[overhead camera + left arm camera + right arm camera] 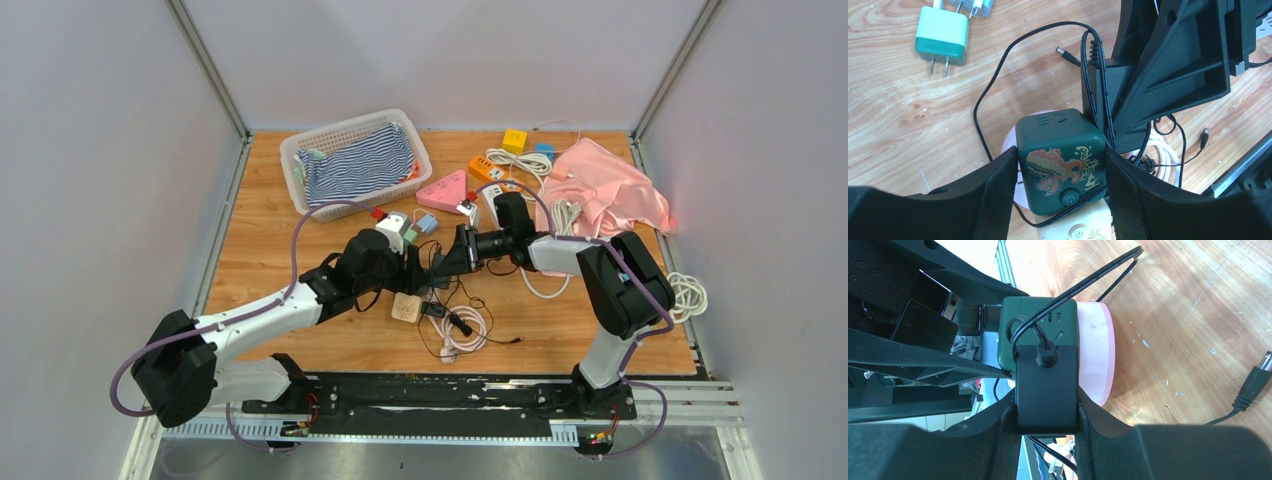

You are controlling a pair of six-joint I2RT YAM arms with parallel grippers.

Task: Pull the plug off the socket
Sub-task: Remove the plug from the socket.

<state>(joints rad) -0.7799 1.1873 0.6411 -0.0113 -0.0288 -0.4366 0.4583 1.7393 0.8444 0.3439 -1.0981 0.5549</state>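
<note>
The adapter plug (pixel 1047 390) in the cube socket (pixel 1060 150), basket (pixel 340 127) behind left.

Looked like a robotics lab: boxed in by plain grey panel walls (pixel 90 150), with a wooden table (pixel 260 240) and black arm-mounting rail (pixel 420 395).

Plain pale grey walls (pixel 100 150) enclose the evenly lit wooden table (pixel 260 250) on three sides.

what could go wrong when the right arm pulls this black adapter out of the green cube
1. The left gripper flanks the green cube socket, but a firm clamp isn't evident. The cube may come away with the black adapter, which the right gripper holds.
2. The black cable loops across cube and adapter, so it could snag during the pull.
</note>
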